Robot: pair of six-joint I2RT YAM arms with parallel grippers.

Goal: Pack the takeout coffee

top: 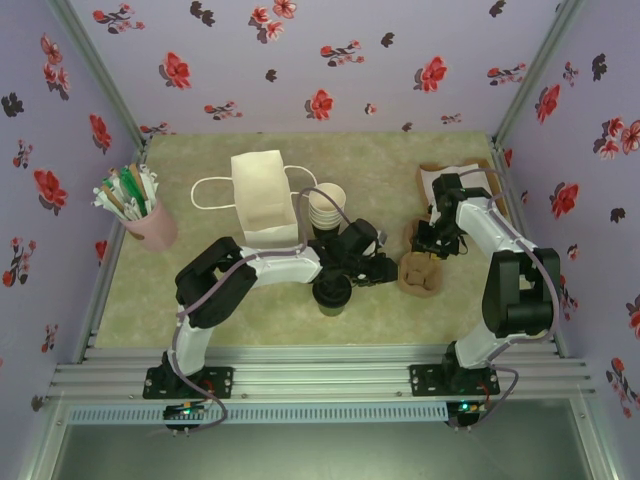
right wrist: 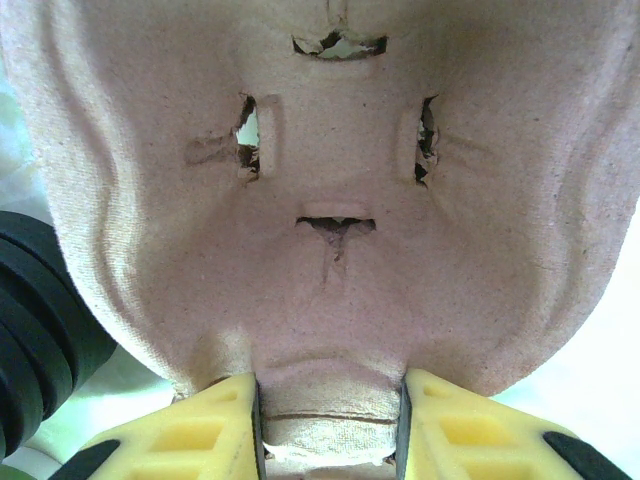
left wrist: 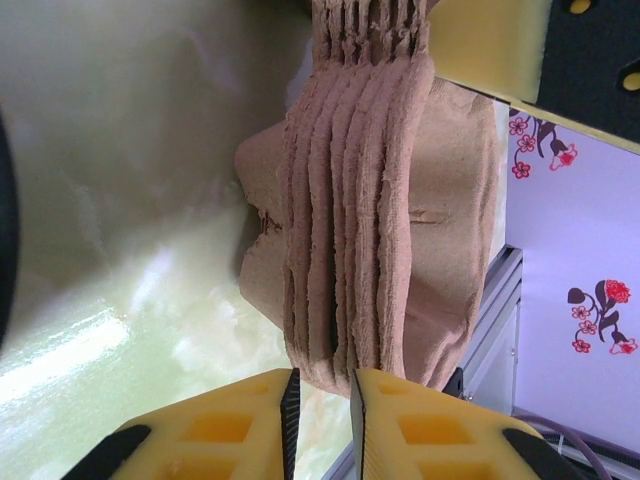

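- Takeout coffee (top: pixel 333 293): the dark, black-topped cup at lower centre of the top view. It stands upright on the green mat (top: pixel 250 320), partly under the left forearm. It is apart from the white paper bag (top: pixel 265 200), which lies further up the frame.
- Pulp carrier stack (top: pixel 420 275): right of centre, between the two grippers.
- Left gripper (left wrist: pixel 322 420): jaws nearly together, with the stack's rim just beyond the tips at the bottom of the left wrist view.
- Right gripper (right wrist: pixel 330 430): clamped on the near edge of the carrier stack, both pads touching the pulp. The slotted face of the carrier rises above them.
- Nested cream-rimmed cups (top: pixel 326 205): just right of the bag.
- Pink holder (top: pixel 152 228): holds sticks, far left.
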